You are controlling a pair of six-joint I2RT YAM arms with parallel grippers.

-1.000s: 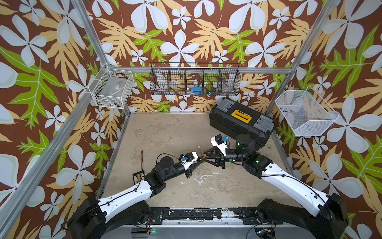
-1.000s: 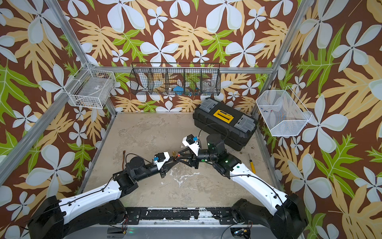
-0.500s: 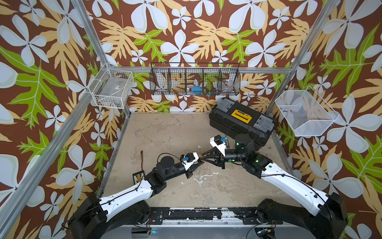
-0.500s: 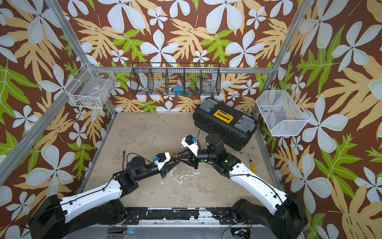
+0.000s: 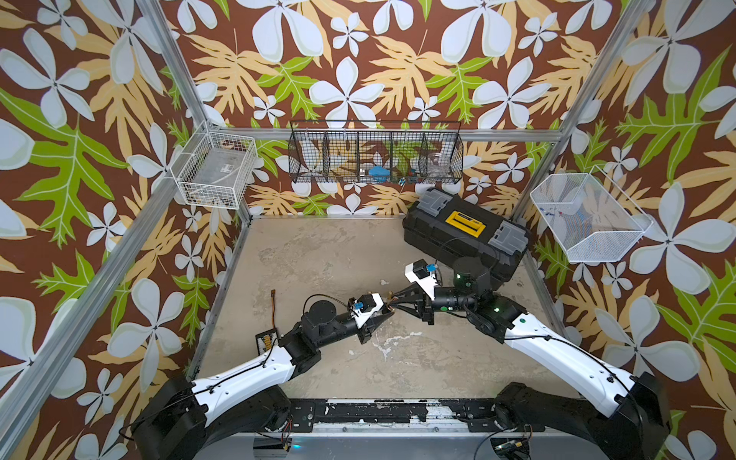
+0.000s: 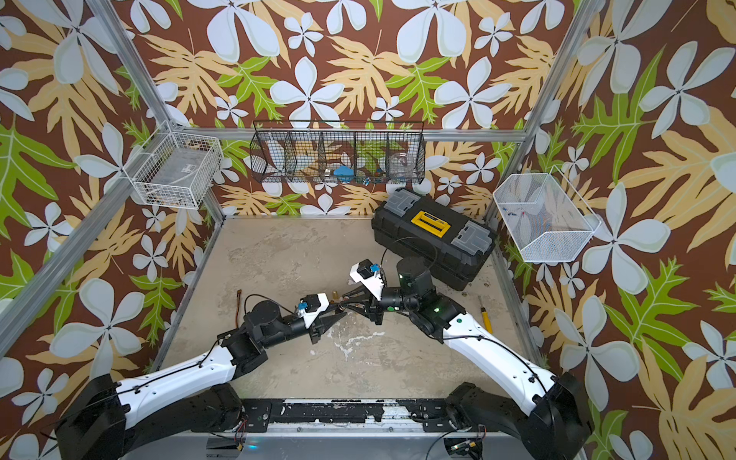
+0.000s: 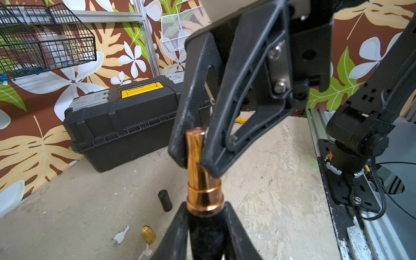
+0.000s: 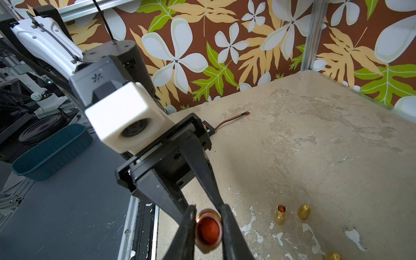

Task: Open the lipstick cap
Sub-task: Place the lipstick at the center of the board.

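Lipstick — over scuffed tabletop, floral walls

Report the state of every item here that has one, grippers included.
Copper lipstick: uncapped, red stick showing, held above the table.
Black cap: off, on the table.
Gold lipstick: uncapped, standing on the table.
Gold cap: off, beside the gold lipstick.
Toolbox: lid closed.
Right gripper: fingers shut on the copper lipstick.
Left gripper: fingers flank its black base; grip unclear.
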